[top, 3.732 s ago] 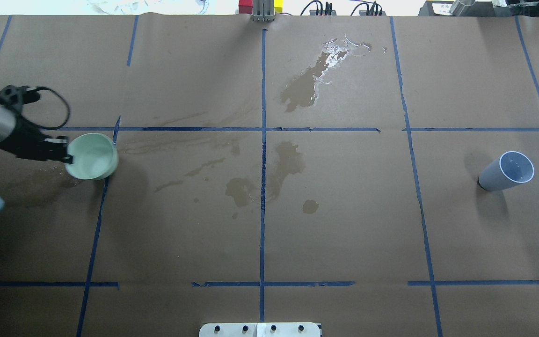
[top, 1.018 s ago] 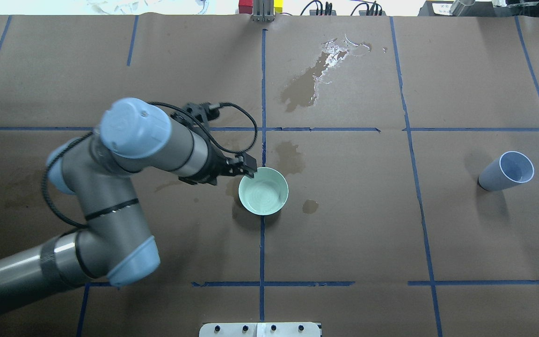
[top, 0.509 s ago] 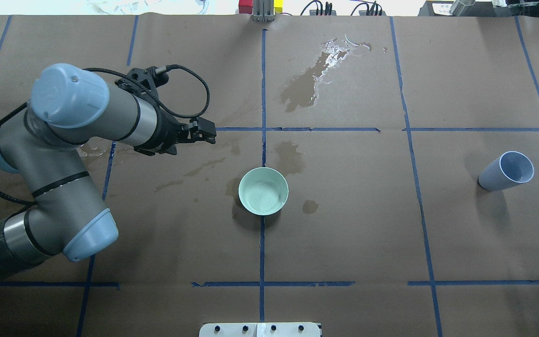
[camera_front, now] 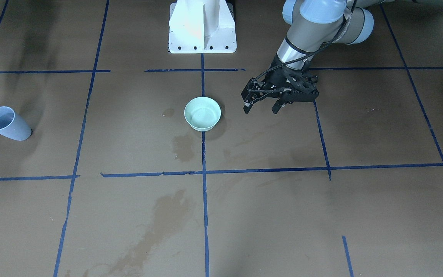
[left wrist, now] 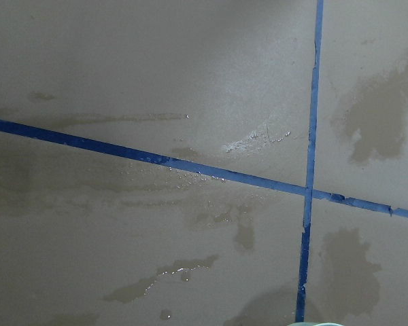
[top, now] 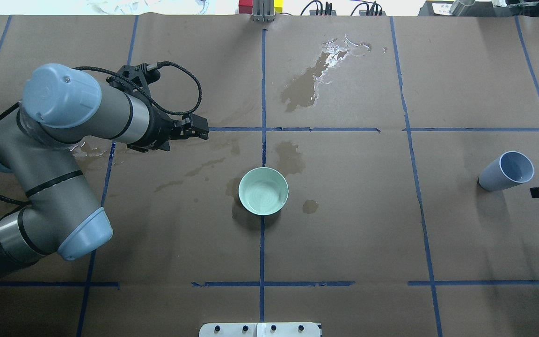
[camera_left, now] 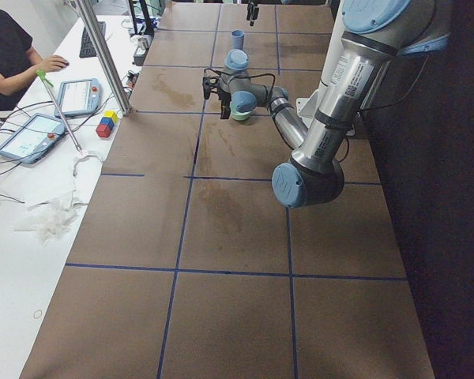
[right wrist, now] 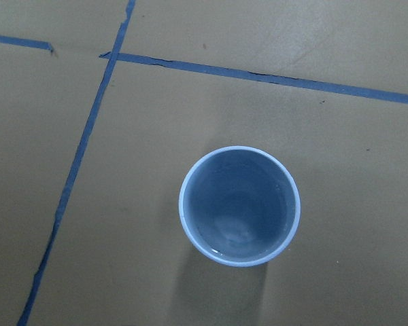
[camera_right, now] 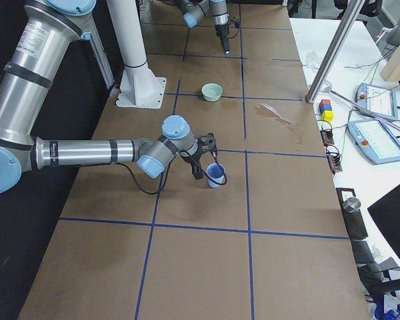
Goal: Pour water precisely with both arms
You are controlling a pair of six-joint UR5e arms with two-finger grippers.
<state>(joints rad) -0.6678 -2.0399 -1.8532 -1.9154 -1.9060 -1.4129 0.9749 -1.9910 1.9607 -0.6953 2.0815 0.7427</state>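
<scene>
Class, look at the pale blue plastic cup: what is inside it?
The pale blue plastic cup holds no solid object; a faint sheen at its bottom suggests a little clear water. Nothing covers its inside.

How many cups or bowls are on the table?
2: a green bowl at the table's centre and a blue cup far on the robot's right. None look hidden.

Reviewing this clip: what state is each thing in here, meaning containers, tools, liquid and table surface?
bowl: upright, unheld.
cup: upright, unheld, a little water inside.
left tool: open, empty, beside the bowl, apart from it.
right tool: near the cup; open.
table paper: wet patches.
</scene>
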